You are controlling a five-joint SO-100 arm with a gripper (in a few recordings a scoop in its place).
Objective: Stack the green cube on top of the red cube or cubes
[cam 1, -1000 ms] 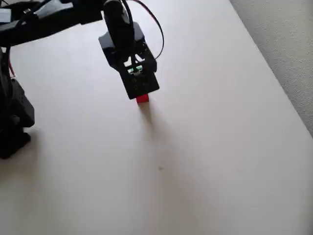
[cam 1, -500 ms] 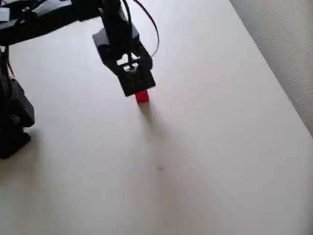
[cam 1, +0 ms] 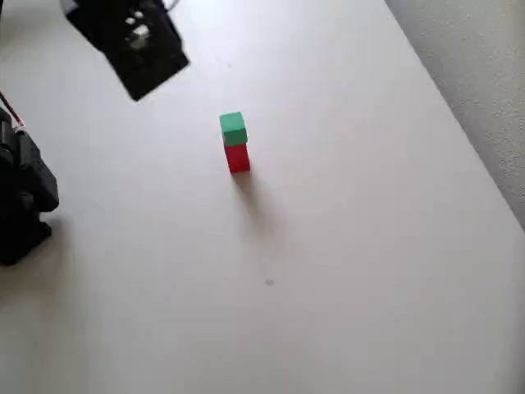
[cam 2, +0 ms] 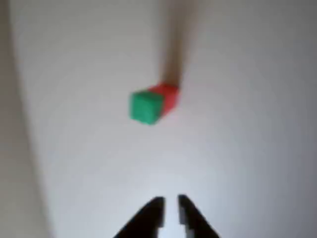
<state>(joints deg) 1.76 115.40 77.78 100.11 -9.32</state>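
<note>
The green cube [cam 1: 233, 129] sits on top of the red cube [cam 1: 237, 158] near the middle of the white table, forming a small upright stack with a shadow below it. In the wrist view the green cube [cam 2: 145, 106] covers most of the red cube [cam 2: 168, 95], a little blurred. My black gripper [cam 1: 143, 61] hangs high at the upper left of the overhead view, well away from the stack. Its two dark fingertips [cam 2: 154, 210] show at the bottom of the wrist view, where the gripper [cam 2: 171, 204] is open by a narrow gap and holds nothing.
The arm's black base [cam 1: 20, 197] stands at the left edge of the overhead view. The white table [cam 1: 344, 271] ends along a slanted edge at the right, with grey carpet [cam 1: 484, 66] beyond it.
The gripper let go of the green cube on the red cube, then rose and drew back to the upper left. The stack now stands uncovered.
</note>
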